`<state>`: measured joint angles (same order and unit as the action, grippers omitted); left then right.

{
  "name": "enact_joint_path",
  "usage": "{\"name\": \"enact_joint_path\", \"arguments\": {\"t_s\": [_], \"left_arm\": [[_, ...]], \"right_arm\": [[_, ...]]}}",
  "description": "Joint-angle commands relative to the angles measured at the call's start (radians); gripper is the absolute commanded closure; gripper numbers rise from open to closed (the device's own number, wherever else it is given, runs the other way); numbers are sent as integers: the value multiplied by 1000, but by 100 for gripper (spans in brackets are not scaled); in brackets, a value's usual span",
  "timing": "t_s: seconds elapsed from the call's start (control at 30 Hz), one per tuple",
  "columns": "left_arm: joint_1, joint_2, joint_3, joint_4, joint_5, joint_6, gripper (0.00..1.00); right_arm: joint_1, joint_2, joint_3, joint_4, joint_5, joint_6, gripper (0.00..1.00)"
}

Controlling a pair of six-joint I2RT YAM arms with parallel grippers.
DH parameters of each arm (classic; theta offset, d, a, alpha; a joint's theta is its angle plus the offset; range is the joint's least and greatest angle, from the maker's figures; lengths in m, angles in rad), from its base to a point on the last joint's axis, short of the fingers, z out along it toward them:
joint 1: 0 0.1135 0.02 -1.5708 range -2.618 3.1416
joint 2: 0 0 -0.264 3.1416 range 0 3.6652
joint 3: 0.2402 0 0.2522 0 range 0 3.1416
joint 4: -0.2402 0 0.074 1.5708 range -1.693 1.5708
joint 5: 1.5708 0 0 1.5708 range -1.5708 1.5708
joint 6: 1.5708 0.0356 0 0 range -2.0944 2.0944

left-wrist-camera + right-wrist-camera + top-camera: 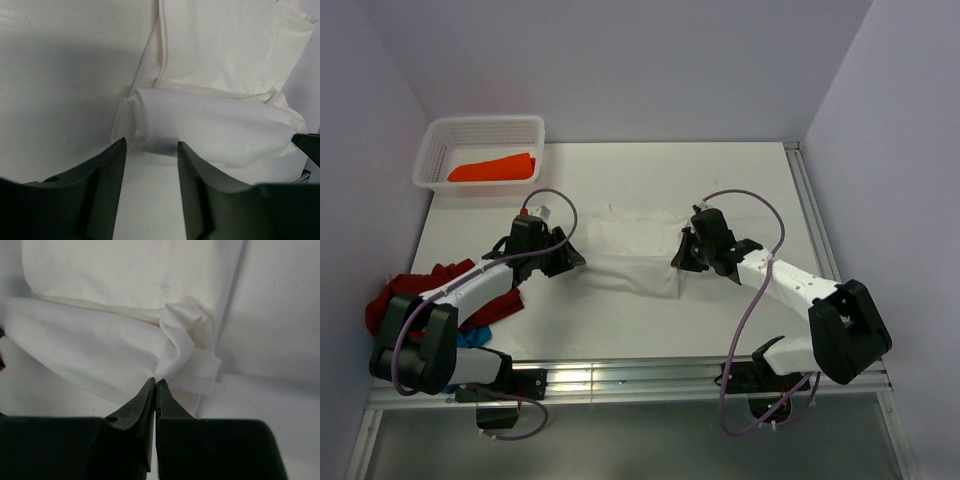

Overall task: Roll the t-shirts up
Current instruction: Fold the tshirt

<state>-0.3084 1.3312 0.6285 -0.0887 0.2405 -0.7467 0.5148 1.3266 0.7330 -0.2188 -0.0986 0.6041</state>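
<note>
At bench (750, 190) near-left edge, beside L arm base: dark red tee (410, 285) and blue tee (470, 337), heaped loose, unrolled.

Far-left corner: white basket (430, 160) holding orange tee (492, 168); compact bundle, looks rolled and stowed.

Centre-left: left gripper (150, 145), jaws roughly half apart, tips at L end of roll (215, 130) on white tee (630, 232). Bare bench shows between the fingers; no cloth seen clamped.

Centre: white tee, folded to a long strip, lying across bench between both arms. Near edge turned over into a fat first roll, far portion flat. Chest print not in view.

Centre-right: right gripper (156, 381), jaws all but closed, tips nipping a fold at R end of roll.

Status, est.: 1 tee prob. done; 1 in hand at early stage w/ most of its length to wind; 2 untouched. Approx. a third through at best.
</note>
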Motion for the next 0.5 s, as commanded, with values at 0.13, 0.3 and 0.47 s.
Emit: {"name": "enact_joint_path", "arguments": {"t_s": [0.13, 0.3, 0.47], "left_arm": [[-8, -30, 34, 30, 17, 4, 61], [-8, -18, 66, 11, 23, 4, 77], [-8, -7, 114, -17, 25, 6, 100]], "right_arm": [[4, -37, 42, 13, 8, 14, 100], [-1, -29, 57, 1, 7, 14, 100], [-13, -35, 55, -1, -15, 19, 100]]}}
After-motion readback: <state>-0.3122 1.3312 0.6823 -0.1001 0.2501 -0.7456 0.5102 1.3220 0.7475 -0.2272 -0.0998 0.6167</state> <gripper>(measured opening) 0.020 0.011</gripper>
